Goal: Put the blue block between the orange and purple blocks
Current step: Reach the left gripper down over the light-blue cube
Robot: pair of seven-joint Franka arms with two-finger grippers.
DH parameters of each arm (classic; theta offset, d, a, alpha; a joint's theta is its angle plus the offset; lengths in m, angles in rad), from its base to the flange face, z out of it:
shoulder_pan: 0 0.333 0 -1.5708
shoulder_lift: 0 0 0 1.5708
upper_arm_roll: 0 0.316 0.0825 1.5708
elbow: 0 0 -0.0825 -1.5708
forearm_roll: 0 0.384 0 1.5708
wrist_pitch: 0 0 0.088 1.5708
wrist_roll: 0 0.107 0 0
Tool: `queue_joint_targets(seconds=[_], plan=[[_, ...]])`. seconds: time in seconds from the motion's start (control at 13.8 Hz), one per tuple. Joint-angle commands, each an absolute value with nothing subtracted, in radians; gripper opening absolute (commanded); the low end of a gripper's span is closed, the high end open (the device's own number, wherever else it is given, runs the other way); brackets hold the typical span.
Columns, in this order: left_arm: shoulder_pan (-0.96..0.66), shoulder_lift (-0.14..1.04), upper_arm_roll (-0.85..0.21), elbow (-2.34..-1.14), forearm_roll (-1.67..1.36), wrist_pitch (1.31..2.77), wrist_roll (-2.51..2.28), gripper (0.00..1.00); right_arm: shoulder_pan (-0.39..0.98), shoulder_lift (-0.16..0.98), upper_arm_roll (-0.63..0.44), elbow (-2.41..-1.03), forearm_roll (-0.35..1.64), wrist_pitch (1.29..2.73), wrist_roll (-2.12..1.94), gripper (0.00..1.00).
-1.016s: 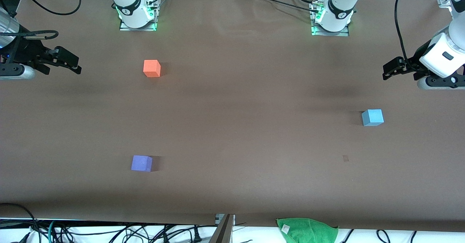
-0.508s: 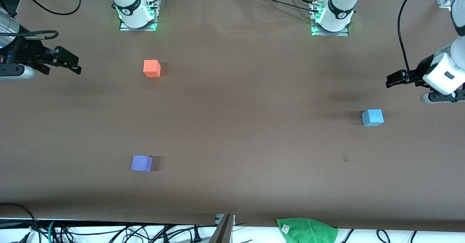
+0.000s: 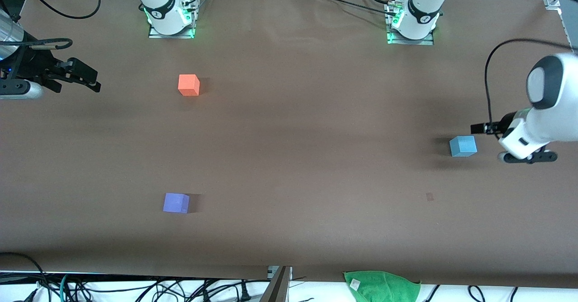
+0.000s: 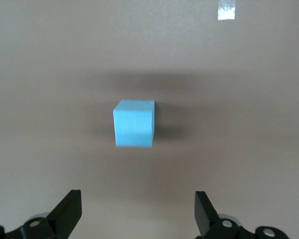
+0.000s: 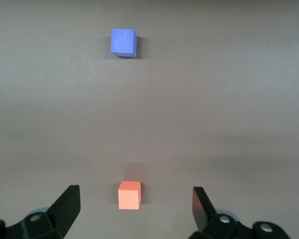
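Left claw [image 3: 479, 127] spread beside blue block [image 3: 463, 146], tips half hidden; right claw [image 3: 86, 78] spread, waiting.

I'm looking at a robotics lab: arm bases [image 3: 170, 20] bolted to a brown-covered tabletop [image 3: 289, 157], cables [image 3: 135, 288] trailing

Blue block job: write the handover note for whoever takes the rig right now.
Left gripper: open, empty, over the table beside the blue block, toward the left arm's end; not touching it.
Right gripper: open, empty, waiting at the right arm's end.
Orange block and purple block: toward the right arm's end, purple nearer the front camera, a bare gap between them.
Done: nothing placed; blue block not yet gripped.
Left: grip the blue block, carry it across, set it in the gap.
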State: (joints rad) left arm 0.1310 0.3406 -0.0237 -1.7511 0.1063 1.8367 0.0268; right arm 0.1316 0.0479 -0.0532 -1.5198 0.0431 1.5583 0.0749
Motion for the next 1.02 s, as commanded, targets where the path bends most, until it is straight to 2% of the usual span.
queue_joint_targets(seconds=[0.0, 0.07, 0.44, 0.94], plan=[[0.163, 0.292, -0.031, -1.924, 0.123, 2.041, 0.074, 1.00, 0.129, 0.055, -0.051, -1.500, 0.029, 1.542, 0.061, 0.99], [0.164, 0.276, -0.029, -1.997, 0.123, 2.147, 0.074, 1.00, 0.129, 0.055, -0.051, -1.500, 0.029, 1.542, 0.060, 0.99], [0.251, 0.331, -0.032, -2.164, 0.133, 2.509, 0.173, 1.00, 0.129, 0.055, -0.051, -1.500, 0.029, 1.540, 0.060, 0.99], [0.258, 0.363, -0.060, -2.164, 0.034, 2.533, 0.178, 1.00, 0.129, 0.054, -0.051, -1.500, 0.029, 1.542, 0.060, 0.99]])
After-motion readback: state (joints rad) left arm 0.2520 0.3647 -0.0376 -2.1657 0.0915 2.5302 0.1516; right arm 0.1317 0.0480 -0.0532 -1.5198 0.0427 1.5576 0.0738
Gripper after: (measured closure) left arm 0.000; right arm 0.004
